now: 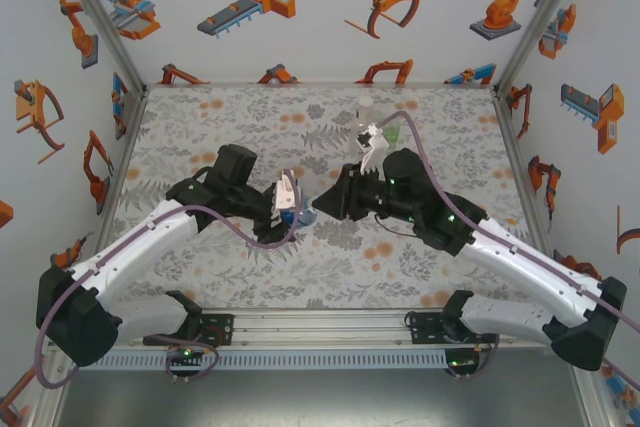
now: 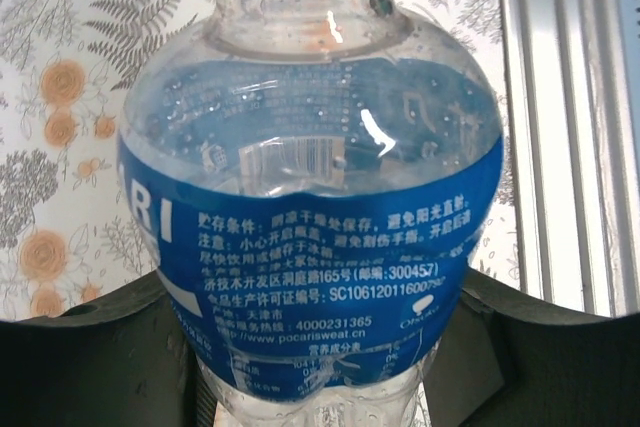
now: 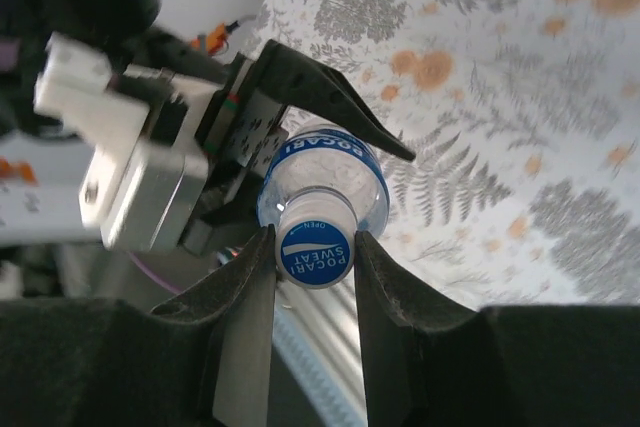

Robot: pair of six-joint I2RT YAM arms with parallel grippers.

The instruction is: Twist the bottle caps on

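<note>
The blue-label bottle (image 2: 310, 197) lies on its side above the middle of the table, with my left gripper (image 2: 315, 387) shut round its lower body, one black finger (image 2: 100, 357) on each side. In the top view the bottle (image 1: 300, 215) bridges the left gripper (image 1: 287, 202) and the right gripper (image 1: 325, 202). A white cap (image 3: 314, 247) with a blue printed top sits on the bottle's neck. My right gripper (image 3: 313, 237) is shut on that cap, its pads pressing both sides. The bottle's shoulder (image 3: 325, 152) shows just behind the cap.
A slim clear bottle (image 1: 365, 107) and a green-tinted bottle (image 1: 392, 134) stand upright at the back of the floral table (image 1: 220, 267). An aluminium rail (image 1: 320, 327) runs along the near edge. Printed walls close in both sides and the back.
</note>
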